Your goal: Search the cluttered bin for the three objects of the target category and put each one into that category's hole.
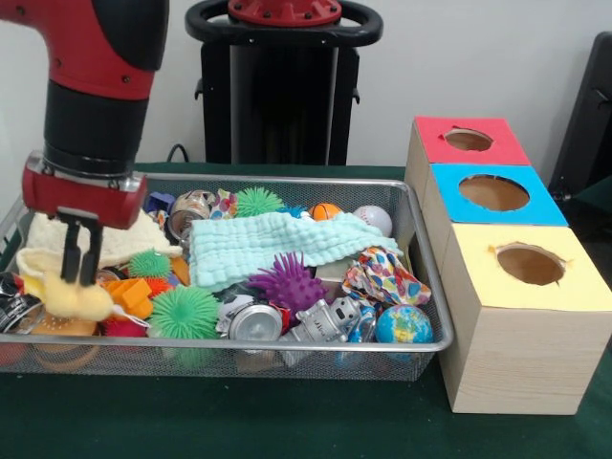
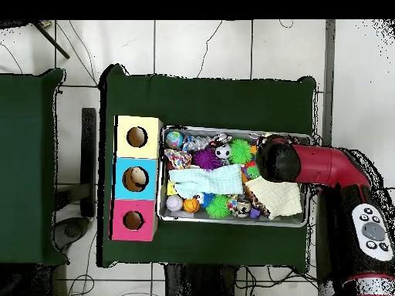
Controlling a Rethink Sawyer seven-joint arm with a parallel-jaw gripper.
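The red and black arm [image 1: 96,96] reaches down over the left end of the wire mesh bin [image 1: 421,277] as seen from the front, and its gripper [image 1: 80,251] has its dark fingers closed on a pale yellow fluffy toy [image 1: 72,296], which hangs just above the clutter at that end. The bin sits on the green table [image 1: 287,421], just beside a row of three wooden boxes: the red-topped box [image 1: 469,142], the blue-topped box [image 1: 492,194] and the yellow-topped box [image 1: 528,266], each with a round hole in its lid. In the bin a mint green cloth [image 1: 277,247] lies across the middle, with a purple spiky ball [image 1: 287,282] in front of it, a green spiky ball [image 1: 184,313] near the toy, a globe ball [image 1: 403,325] at the right front corner and a cream cloth [image 1: 124,239] behind the gripper
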